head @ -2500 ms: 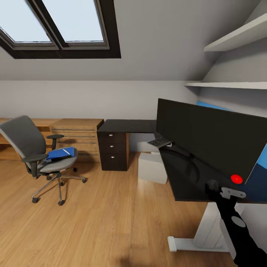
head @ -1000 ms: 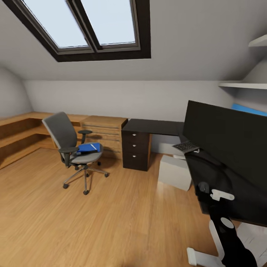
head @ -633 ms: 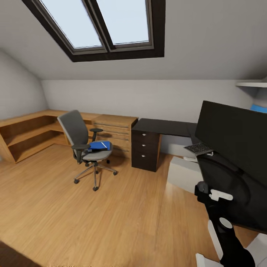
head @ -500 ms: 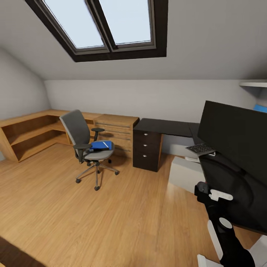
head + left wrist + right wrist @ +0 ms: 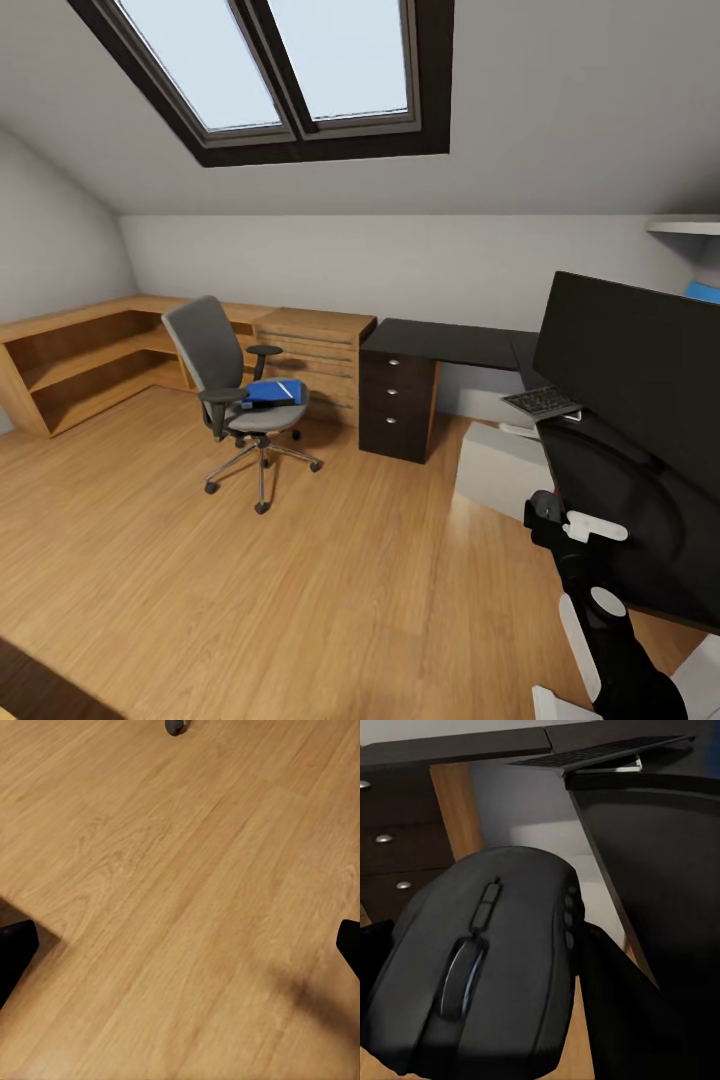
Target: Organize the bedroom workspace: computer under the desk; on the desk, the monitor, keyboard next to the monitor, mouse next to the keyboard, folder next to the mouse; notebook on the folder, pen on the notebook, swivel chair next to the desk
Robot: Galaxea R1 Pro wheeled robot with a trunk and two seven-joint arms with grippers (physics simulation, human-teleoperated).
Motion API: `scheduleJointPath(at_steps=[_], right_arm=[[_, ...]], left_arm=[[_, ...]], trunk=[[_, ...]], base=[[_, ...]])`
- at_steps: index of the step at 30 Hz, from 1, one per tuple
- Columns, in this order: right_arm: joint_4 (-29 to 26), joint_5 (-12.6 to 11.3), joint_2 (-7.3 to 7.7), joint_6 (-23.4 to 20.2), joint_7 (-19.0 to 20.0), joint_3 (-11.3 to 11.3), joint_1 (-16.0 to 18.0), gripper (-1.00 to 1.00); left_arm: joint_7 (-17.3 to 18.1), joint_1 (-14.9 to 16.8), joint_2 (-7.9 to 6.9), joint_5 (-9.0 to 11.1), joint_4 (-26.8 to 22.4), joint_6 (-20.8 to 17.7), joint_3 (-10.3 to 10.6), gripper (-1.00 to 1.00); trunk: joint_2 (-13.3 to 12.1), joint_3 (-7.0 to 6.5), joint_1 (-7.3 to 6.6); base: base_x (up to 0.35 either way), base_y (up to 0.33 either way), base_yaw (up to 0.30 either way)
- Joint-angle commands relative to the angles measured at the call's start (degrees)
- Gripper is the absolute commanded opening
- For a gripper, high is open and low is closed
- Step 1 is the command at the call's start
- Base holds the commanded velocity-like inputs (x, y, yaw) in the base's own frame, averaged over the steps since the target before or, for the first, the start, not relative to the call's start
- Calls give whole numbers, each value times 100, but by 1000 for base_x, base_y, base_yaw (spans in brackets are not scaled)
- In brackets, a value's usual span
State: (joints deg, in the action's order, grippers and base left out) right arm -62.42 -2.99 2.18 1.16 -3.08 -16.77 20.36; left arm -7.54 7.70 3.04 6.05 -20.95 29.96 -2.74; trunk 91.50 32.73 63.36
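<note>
mouse (image 5: 484, 960) clamped in my right gripper (image 5: 472, 1020), left gripper (image 5: 180, 945) spread and empty; folder (image 5: 270, 391) still on swivel chair (image 5: 225, 385); most steps left

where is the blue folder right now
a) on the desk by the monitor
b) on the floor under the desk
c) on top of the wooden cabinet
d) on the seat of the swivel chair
d: in the head view the folder lies flat on the seat of the swivel chair, which stands out on the floor in front of the wooden cabinet, apart from the desk.
</note>
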Motion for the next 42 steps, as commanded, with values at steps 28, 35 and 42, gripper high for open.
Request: scheduleJointPath(at_steps=[28,35,42], right_arm=[[99,-47,11,19,-17,7,3,-100],[110,-39,4,27,-25,11,3,-100],[159,327,-13,111,-349,14,3,-100]], left_arm=[[30,3,4,27,3,19,-16,100],[27,3,4,27,3,22,-16,100],[17,3,6,27,3,-11,-18,100]], trunk=[[3,6,-1],[3,6,-1],[-278,-120,-154]], base=[[134,67,0],[1,0,0],[0,0,0]])
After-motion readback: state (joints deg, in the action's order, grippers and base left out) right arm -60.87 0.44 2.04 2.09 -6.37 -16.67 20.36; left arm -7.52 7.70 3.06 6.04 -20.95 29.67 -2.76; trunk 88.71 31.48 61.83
